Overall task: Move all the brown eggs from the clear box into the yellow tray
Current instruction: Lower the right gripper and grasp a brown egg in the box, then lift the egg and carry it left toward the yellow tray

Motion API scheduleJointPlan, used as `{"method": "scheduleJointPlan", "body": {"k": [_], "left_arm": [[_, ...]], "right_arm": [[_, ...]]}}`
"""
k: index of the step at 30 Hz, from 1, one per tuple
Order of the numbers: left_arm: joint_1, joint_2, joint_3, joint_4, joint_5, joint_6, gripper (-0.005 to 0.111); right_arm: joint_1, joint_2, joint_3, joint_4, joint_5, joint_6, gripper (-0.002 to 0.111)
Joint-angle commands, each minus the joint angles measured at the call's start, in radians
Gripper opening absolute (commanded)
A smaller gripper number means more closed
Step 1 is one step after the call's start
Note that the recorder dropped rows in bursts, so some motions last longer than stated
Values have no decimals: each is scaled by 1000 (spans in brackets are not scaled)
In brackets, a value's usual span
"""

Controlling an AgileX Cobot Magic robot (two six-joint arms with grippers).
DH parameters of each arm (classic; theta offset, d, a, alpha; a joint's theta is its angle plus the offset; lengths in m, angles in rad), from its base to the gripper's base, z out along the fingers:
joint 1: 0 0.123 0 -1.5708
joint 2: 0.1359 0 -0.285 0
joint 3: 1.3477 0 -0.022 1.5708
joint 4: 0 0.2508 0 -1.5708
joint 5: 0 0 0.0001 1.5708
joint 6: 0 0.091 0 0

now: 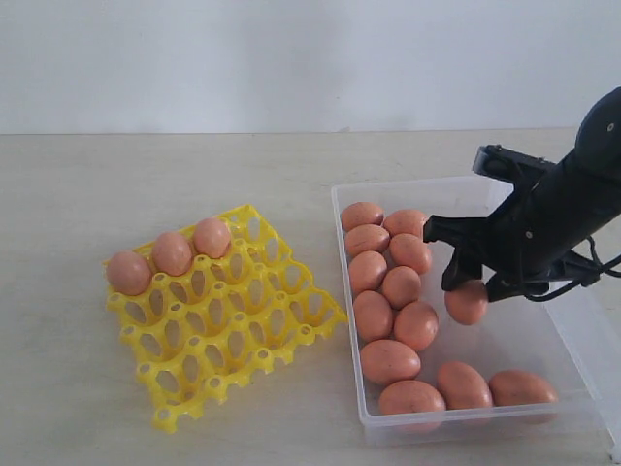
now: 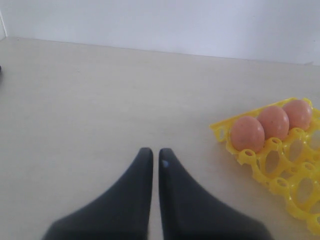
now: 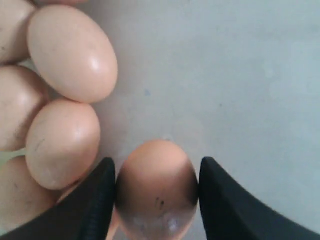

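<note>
Brown egg (image 1: 467,302) gripped between right tool (image 3: 157,167) jaws, inside clear box (image 1: 524,335).

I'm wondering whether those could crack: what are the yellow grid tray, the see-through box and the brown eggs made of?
The bright yellow openwork egg tray looks like moulded plastic, glossy: uniform colour, thin scalloped walls. The clear rectangular box seems thin transparent plastic; the table shows through it. The brown oval eggs have smooth, slightly shiny, faintly speckled shells; real or imitation, I cannot tell.
</note>
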Motion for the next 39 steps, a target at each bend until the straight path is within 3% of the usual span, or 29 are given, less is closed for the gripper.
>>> {"method": "scheduleJointPlan", "body": {"k": [1,12,20,25,32,36,39], "left_arm": [[3,-3,3,-2,-4,5,4],[3,-3,3,-2,-4,5,4],[3,-3,3,-2,-4,5,4],[3,-3,3,-2,-4,5,4],[3,-3,3,-2,-4,5,4],[3,-3,3,-2,-4,5,4],[3,-3,3,-2,-4,5,4]], "right_arm": [[-3,-42,3,-9,-42,-49,0],[-3,-54,3,-9,-99,-128,0],[16,-129,47,17,-349,-128,0],[104,-227,130,16,-579,-131,0],[281,-233,146,-81,-727,-135,0],[348,-233,146,-98,-840,-114,0],[368,-231,146,-211,-880,-58,0]]}}
